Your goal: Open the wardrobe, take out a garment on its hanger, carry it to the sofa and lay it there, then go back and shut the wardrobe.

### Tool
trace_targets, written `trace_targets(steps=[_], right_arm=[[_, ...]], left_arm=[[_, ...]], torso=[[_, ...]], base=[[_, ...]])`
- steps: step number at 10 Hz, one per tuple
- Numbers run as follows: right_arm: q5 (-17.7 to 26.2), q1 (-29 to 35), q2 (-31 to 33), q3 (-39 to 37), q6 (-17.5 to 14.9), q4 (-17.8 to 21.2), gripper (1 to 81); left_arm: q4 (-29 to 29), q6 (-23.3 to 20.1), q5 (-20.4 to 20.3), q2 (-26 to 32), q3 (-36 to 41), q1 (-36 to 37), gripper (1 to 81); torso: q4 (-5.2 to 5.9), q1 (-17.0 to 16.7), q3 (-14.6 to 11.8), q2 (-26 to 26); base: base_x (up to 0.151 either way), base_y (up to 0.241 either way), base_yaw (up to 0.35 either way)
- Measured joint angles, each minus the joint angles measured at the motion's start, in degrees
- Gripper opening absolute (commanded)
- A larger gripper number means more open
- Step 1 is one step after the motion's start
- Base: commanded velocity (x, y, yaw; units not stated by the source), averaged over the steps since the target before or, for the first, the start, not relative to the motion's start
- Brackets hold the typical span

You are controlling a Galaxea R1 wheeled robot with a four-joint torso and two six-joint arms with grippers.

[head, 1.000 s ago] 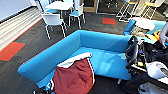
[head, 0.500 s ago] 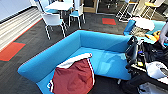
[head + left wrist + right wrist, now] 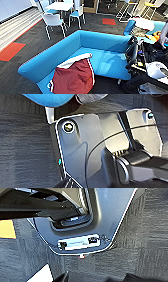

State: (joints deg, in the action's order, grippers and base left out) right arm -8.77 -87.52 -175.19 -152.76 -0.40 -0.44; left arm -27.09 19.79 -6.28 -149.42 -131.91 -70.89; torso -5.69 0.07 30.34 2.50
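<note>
1. Draped over the front edge of the sofa (image 3: pixel 105 42), toward its left corner: the jacket (image 3: pixel 73 78), maroon body spilling down past the seat edge, one white sleeve folded across the top onto the seat cushion.
2. Probably laid that way on purpose, so that the seat carries the upper part and the fabric does not slide to the carpet (image 3: pixel 30 45) (a judgement from the lie of the cloth, nothing more).
3. No hanger to be made out on or near the jacket; possibly hidden under the folds.
4. Laying step judged done, or all but done; wardrobe still to be closed.
5. State of the fingers on either arm: open. Left wrist view given over mostly to the robot's own dark plate, with a rounded blue edge of the sofa and a strip of carpet beside it; right wrist view much the same, plate above grey carpet.
6. Jacket relative to the fingers: cannot be placed exactly, yet no red or white cloth seen next to the plate in either wrist view, so judged apart from both and not pinched.
7. Behind the sofa, well apart: white chairs (image 3: pixel 53 21) around a white desk (image 3: pixel 62 5). At its right end, a dark cluttered rig (image 3: pixel 143 58) and a person's hand (image 3: pixel 163 37).
</note>
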Motion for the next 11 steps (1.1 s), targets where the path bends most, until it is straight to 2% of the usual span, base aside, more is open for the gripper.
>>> trace_targets(steps=[3,5,9,10,11], right_arm=[[0.0,-0.22,-0.22,0.0,0.07,0.04,81.1],[-0.16,-0.27,-0.2,-0.33,0.07,0.06,81.1],[-0.22,-1.27,-0.2,-0.74,0.05,0.11,81.1],[-0.21,-1.54,-0.22,-0.74,0.05,0.09,81.1],[-0.24,-1.54,-0.3,-0.74,0.02,0.09,81.1]], left_arm=[[-4.0,0.02,0.61,-3.47,-2.24,-6.14,81.1],[-4.66,0.05,0.74,-7.52,-5.24,-7.83,81.1],[-4.85,0.05,1.02,-14.53,-17.09,-9.31,81.1],[-4.94,0.11,1.11,-16.4,-18.01,-10.28,81.1],[-5.11,0.06,1.02,-17.59,-18.08,-11.0,81.1]], torso=[[0.0,-0.02,-1.22,0.02],[0.0,-0.05,-4.94,0.05],[0.0,-0.13,-12.96,0.15],[0.0,-0.15,-14.64,0.18],[0.0,-0.19,-15.23,0.2]], base=[[0.0,0.0,0.0],[0.0,0.0,0.0],[0.0,0.0,0.0],[0.0,0.0,0.0],[0.0,0.0,0.0]])
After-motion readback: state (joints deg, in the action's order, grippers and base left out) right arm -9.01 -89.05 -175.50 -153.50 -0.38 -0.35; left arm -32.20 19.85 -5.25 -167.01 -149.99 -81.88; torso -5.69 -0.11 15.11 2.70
